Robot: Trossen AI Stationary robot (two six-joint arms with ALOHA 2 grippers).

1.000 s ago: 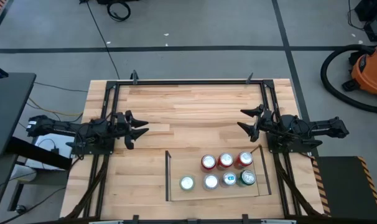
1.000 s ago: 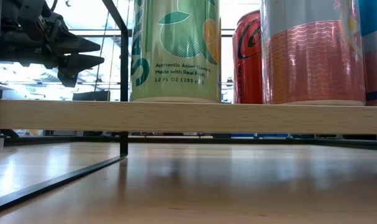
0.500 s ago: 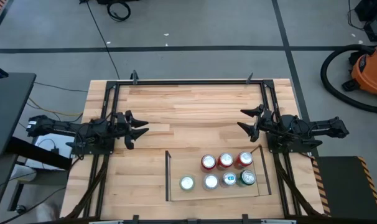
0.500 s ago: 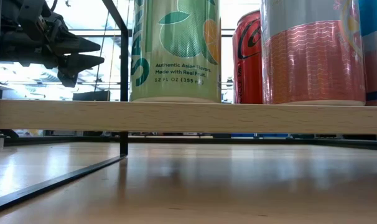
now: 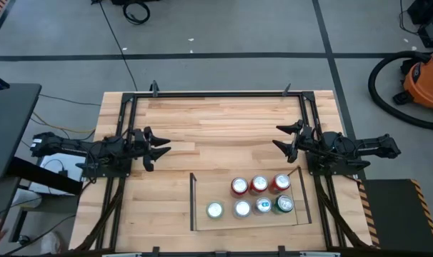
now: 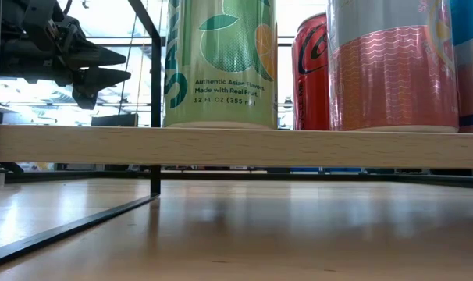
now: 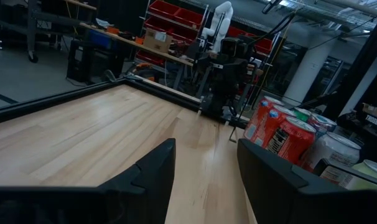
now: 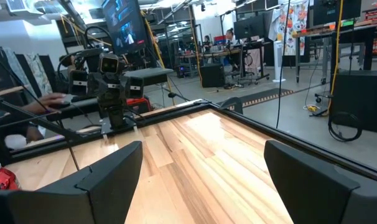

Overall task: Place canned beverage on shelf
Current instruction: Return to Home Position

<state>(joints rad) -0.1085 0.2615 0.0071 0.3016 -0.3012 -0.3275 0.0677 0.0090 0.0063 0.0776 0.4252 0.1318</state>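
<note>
I am keeping the left hand and right hand parked open over the worktop, unmoved. Seven cans are sitting unchanged on the shelf.

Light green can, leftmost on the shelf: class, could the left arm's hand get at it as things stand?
Probably yes: the open left hand faces bare tabletop, and the light green can stands at the shelf's left end, no other can on that side.

Top edge crops green can (pink can too).
</note>
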